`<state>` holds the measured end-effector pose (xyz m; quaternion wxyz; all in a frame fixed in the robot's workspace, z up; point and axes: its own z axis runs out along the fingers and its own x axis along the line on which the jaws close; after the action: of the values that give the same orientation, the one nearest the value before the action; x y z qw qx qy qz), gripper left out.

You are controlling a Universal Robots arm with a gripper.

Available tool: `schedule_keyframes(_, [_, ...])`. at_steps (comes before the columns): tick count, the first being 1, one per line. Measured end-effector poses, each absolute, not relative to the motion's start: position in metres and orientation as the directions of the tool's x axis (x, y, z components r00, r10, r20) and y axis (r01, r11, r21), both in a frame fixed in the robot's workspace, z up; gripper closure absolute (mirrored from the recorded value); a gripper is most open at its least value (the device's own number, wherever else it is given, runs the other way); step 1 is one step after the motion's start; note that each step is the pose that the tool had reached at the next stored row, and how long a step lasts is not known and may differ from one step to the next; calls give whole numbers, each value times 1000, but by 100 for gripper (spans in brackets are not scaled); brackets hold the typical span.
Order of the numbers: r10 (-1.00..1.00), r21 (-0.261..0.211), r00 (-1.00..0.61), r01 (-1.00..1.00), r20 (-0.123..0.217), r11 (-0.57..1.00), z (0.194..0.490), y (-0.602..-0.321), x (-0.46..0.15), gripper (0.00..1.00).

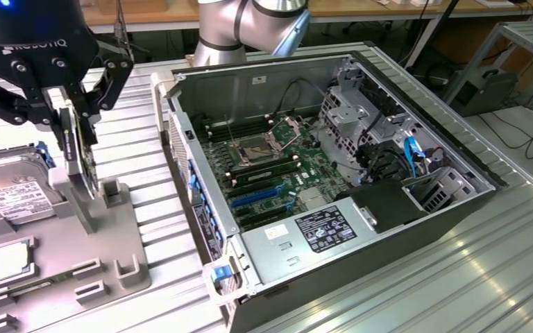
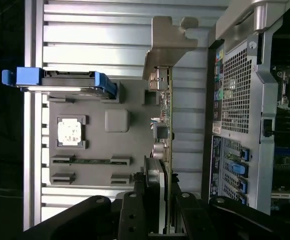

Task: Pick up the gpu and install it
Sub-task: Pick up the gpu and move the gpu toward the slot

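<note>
I hold the gpu (image 1: pixel 81 163) (image 2: pixel 166 125) clenched between my two fingers (image 2: pixel 134 212), one pressed on each flat face, so my gripper (image 1: pixel 74 118) (image 2: pixel 161 200) is closed on the card. The card stands upright on its edge, thin as a blade from where my wrist looks down. Its green board runs away from my fingers toward the silver bracket (image 2: pixel 169 42) at its far end.

It hangs over the grey holder tray (image 1: pixel 109 243) (image 2: pixel 135 145), at the side of the tray that faces the computer. I cannot tell whether its lower edge rests in the tray's upright post or is just clear of it.

On the same tray lies the hard drive (image 1: pixel 12 198) (image 2: pixel 60 82) with its white label and blue rails, and nearer the front sits the square CPU chip (image 1: pixel 9 258) (image 2: pixel 70 131) in its pocket.

The tray rests on a slatted metal table (image 1: pixel 415 277) (image 2: pixel 110 30). To the exterior view's right of the tray lies the open computer case (image 1: pixel 248 90) (image 2: pixel 235 100), apart from the card. Inside it I see the green motherboard (image 1: pixel 285 173) with blue expansion slots (image 1: pixel 252 198).
</note>
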<state>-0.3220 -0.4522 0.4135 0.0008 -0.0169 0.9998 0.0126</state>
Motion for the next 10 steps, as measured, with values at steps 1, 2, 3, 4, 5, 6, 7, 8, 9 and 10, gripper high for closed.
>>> schedule_keyframes(1, [-34, 24, -999, -34, -2, 999, 426, -452, -322, 72])
schedule_keyframes(2, [-34, 24, -999, -34, -2, 999, 426, -452, -322, 72])
schedule_keyframes(3, [-34, 24, -999, -34, -2, 999, 426, -452, -321, 72])
schedule_keyframes(4, [-34, 24, -999, -34, -2, 999, 426, -452, -319, 72])
schedule_keyframes(5, [-34, 24, -999, -34, -2, 999, 426, -452, -318, 72])
schedule_keyframes(6, [-34, 24, -999, -34, -2, 999, 426, -452, -316, 72])
schedule_keyframes(7, [-34, 24, -999, -34, -2, 999, 426, -452, -315, 72])
schedule_keyframes(8, [-34, 24, -999, -34, -2, 999, 426, -452, -314, 72])
schedule_keyframes(9, [-34, 24, -999, -34, -2, 999, 426, -453, -314, 72])
schedule_keyframes(10, [-33, 24, -999, -33, -2, 999, 426, -453, -313, 72])
